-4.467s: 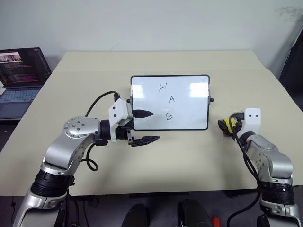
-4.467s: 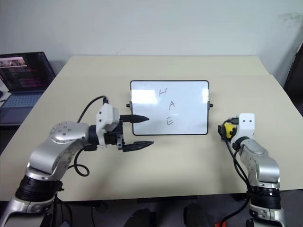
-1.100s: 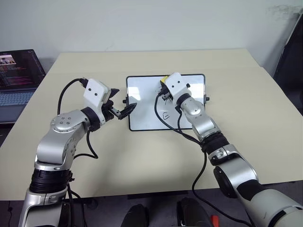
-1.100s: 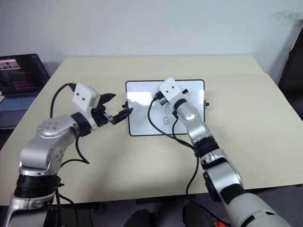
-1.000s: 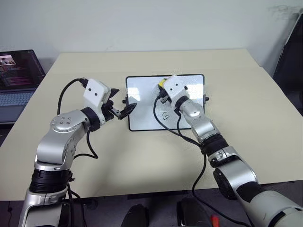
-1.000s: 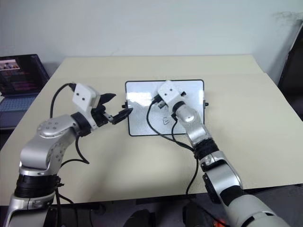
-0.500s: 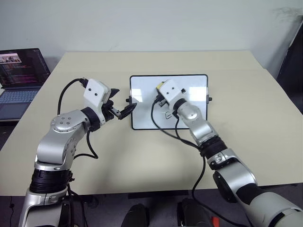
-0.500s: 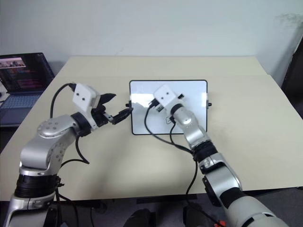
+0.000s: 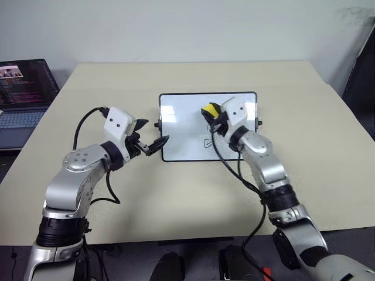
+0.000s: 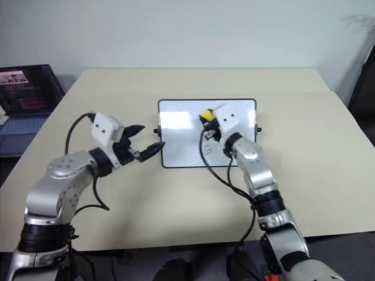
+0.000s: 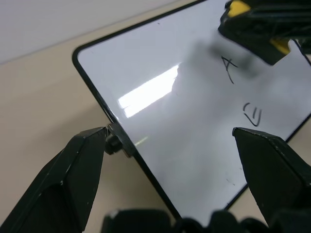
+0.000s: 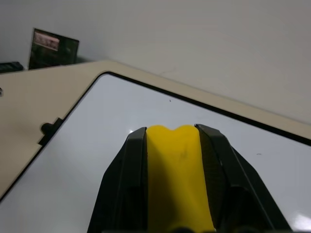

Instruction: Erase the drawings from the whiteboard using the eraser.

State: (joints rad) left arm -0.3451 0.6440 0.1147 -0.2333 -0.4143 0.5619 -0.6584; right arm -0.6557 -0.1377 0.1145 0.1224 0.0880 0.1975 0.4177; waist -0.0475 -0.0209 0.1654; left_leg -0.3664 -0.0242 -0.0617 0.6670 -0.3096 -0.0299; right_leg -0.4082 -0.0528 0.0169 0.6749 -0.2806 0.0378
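Observation:
The whiteboard (image 9: 181, 126) stands tilted at the table's centre. The drawings that show on it are a black "A" (image 11: 228, 63) and an "E" (image 11: 252, 115). My right gripper (image 12: 170, 132) is shut on the yellow eraser (image 9: 208, 109) and hovers over the middle of the board, just beyond the "A". The left gripper (image 9: 154, 132) is open at the board's left edge. Its two fingers (image 11: 80, 167) straddle that edge beside the small black knob (image 11: 113, 143).
An open laptop (image 9: 26, 88) stands off the table's far left corner. The beige table (image 9: 193, 193) runs wide in front of the board and to its right. Black cables hang from both wrists over the table.
The right gripper has drawn back and to the right across the board with the eraser, its wrist rolling. The left gripper has sunk slightly by the board's left edge.

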